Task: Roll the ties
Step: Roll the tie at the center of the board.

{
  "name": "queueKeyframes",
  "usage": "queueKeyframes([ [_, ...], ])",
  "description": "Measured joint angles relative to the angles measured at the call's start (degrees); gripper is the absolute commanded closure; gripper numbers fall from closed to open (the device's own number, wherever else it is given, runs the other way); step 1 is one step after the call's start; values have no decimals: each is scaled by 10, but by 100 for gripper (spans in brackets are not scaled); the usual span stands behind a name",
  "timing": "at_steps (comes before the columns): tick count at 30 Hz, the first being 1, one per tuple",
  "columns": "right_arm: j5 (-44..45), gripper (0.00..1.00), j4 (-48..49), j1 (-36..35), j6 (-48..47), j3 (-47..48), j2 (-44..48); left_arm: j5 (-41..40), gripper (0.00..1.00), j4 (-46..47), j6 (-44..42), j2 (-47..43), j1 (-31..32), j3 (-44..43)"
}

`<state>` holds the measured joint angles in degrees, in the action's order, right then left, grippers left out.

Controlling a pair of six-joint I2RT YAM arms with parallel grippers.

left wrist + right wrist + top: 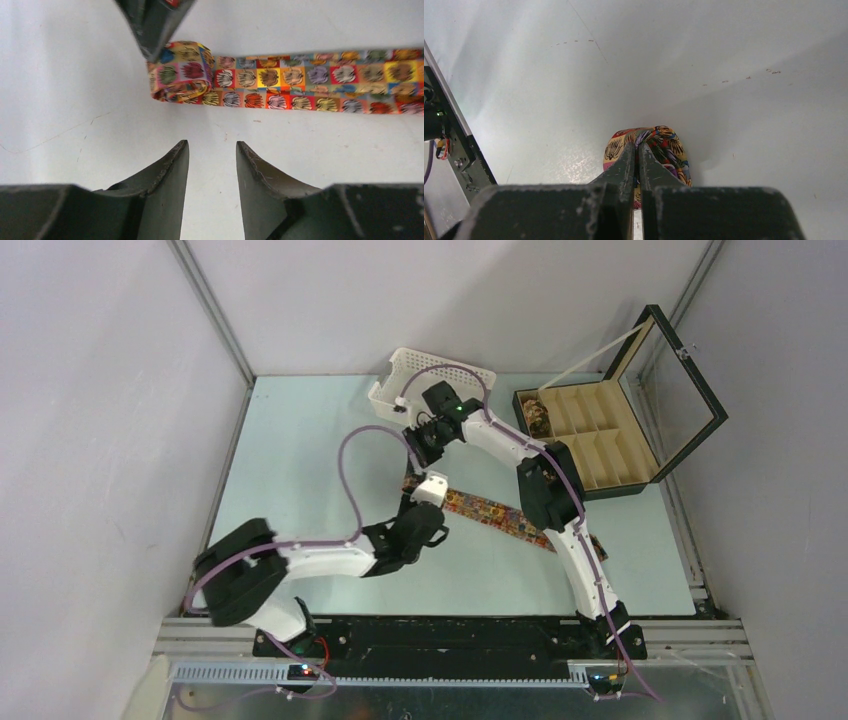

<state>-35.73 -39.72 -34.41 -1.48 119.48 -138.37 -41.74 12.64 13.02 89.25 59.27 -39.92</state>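
Observation:
A tie (300, 82) with bright red, orange and yellow squares lies flat on the table, its left end rolled into a small coil (180, 75). In the top view the tie (500, 512) runs diagonally across the table's middle. My right gripper (637, 146) is shut on the coiled end (666, 145), and its dark fingers (155, 25) reach down onto the coil from above. A short way in front of the coil my left gripper (212, 145) stands open, with only bare table between its fingers. Another rolled tie (535, 418) sits in a corner compartment of the box.
A white perforated basket (400, 368) stands at the back of the table, behind the right gripper. A black compartmented box (600, 440) with its glass lid (685, 390) raised sits at the back right. Grey walls and metal rails close in the table.

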Motion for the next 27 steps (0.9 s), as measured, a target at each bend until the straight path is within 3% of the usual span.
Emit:
queueKeyframes([
  [4, 1, 100, 21, 0, 17, -19, 2, 26, 51, -17, 31, -107, -25, 31],
  [10, 6, 100, 57, 3, 52, -57, 12, 113, 52, -7, 100, -222, -161, 66],
  [27, 4, 100, 146, 15, 121, -137, 45, 306, 48, 53, 247, -124, -297, 85],
])
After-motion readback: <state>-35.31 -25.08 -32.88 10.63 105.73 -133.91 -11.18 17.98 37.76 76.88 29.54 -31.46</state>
